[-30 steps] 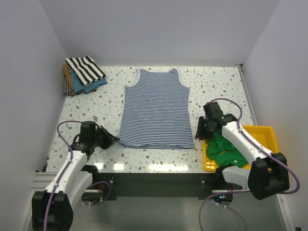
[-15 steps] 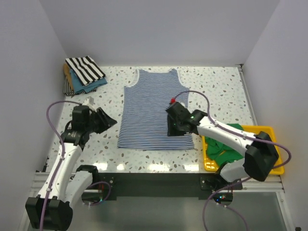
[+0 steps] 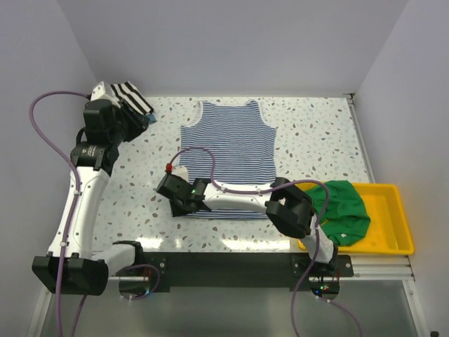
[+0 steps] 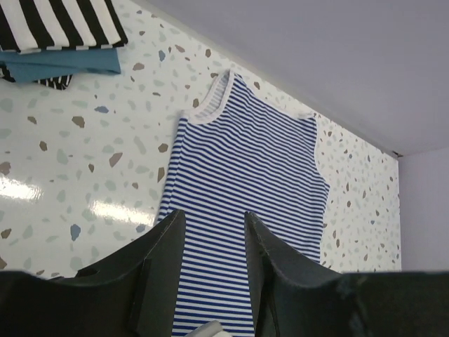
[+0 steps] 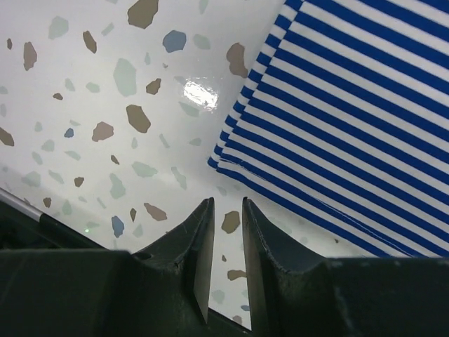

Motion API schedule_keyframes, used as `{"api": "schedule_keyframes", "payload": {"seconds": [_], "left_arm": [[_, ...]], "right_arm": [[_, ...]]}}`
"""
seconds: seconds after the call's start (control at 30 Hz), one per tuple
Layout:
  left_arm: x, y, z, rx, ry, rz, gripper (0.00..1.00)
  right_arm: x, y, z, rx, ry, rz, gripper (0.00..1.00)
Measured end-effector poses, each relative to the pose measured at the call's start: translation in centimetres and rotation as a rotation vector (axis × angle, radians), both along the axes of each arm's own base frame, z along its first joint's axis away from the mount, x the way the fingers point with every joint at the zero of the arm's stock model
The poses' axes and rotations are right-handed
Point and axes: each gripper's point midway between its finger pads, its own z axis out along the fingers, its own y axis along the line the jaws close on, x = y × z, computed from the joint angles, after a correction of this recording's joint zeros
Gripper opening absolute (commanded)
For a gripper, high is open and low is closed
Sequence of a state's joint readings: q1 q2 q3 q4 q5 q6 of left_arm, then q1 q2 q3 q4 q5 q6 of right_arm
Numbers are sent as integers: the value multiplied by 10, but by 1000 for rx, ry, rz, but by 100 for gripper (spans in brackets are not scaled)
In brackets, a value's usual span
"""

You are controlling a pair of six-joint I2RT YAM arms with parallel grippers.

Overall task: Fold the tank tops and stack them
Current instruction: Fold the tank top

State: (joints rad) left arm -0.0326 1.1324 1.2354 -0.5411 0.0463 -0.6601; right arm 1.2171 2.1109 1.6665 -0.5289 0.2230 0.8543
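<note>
Tabletop stack partly behind left hand

Folded stack half hidden behind left arm; striped top hem under right arm.

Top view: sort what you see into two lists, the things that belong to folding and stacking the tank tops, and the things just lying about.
Belong to the job:
blue-striped top, spread flat
green top, crumpled
folded stack in the far left corner

Just lying about:
yellow tray, partly under the green top
table
</note>
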Motion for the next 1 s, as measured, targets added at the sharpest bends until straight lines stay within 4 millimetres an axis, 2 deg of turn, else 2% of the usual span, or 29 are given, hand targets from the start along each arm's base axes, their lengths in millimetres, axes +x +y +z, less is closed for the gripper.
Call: {"api": "schedule_keyframes", "payload": {"seconds": [0.07, 0.13, 0.4, 0.67, 0.73, 0.87, 0.93, 1.0], "left_arm": [[7, 3, 15, 3, -33, 13, 44], [9, 4, 19, 2, -42, 17, 43], [17, 4, 7, 0, -8, 14, 43], [22, 1, 3, -13, -11, 3, 43], [24, 1, 2, -14, -17, 2, 43], [27, 0, -13, -19, 0, -2, 43], [27, -2, -24, -25, 20, -4, 43], [27, -3, -41, -35, 49, -6, 42]], "right_arm": [[-2, 8, -5, -8, -4, 5, 27], [0, 15, -7, -9, -17, 0, 27], [9, 27, -10, -32, -54, -22, 28], [11, 25, -35, -102, -53, -26, 27], [9, 24, -38, -111, -53, -19, 21], [6, 22, -39, -126, -56, -1, 2], [4, 20, -40, -123, -61, 9, 0], [-4, 9, -39, -121, -52, 29, 0]]}}
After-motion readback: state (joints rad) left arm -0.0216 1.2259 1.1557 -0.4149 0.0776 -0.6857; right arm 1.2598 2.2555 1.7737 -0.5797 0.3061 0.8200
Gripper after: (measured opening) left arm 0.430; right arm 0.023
